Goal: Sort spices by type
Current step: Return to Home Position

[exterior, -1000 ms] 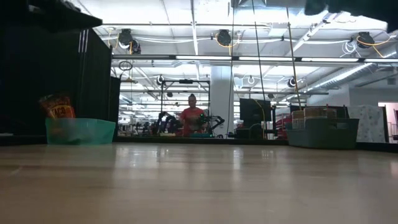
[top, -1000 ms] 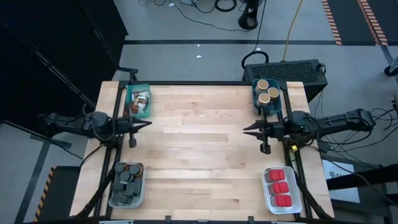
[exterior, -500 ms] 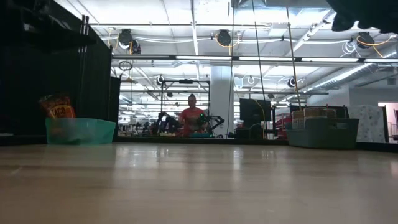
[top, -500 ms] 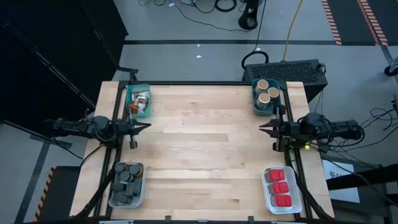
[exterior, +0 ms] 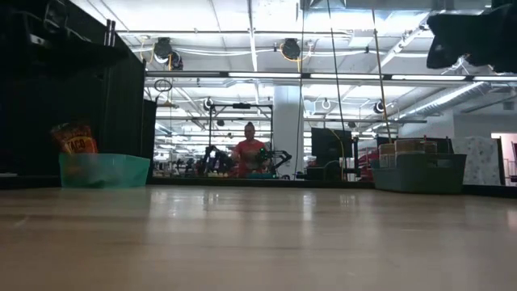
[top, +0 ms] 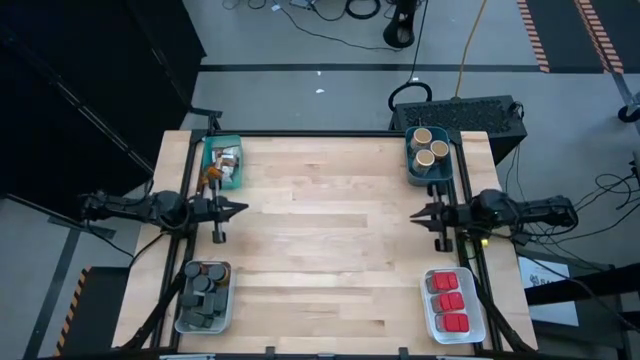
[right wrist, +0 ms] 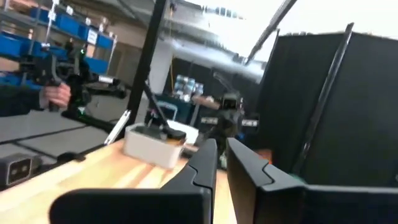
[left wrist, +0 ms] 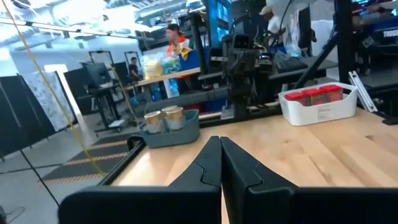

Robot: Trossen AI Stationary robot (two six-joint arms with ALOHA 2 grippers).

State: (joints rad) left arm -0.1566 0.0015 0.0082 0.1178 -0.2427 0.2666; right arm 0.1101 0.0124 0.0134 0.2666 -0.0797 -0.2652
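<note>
The spices sit sorted in four bins at the table's corners. Printed packets fill the teal bin at the far left. Tan cylinders stand in the teal bin at the far right. Dark jars lie in the clear bin at the near left. Red tins lie in the white bin at the near right. My left gripper hangs shut over the table's left edge, pointing level toward the right. My right gripper hangs shut at the right edge, facing it. Both hold nothing.
The wooden tabletop between the bins carries nothing. Black frame rails run along the left and right edges. A person stands far off in the room beyond the table. A dark box sits behind the far right corner.
Both arms have sunk lower. My right gripper has drawn back toward the table's right edge. My left gripper has stayed near the left edge while dropping. Both have rolled a little and stayed shut.
</note>
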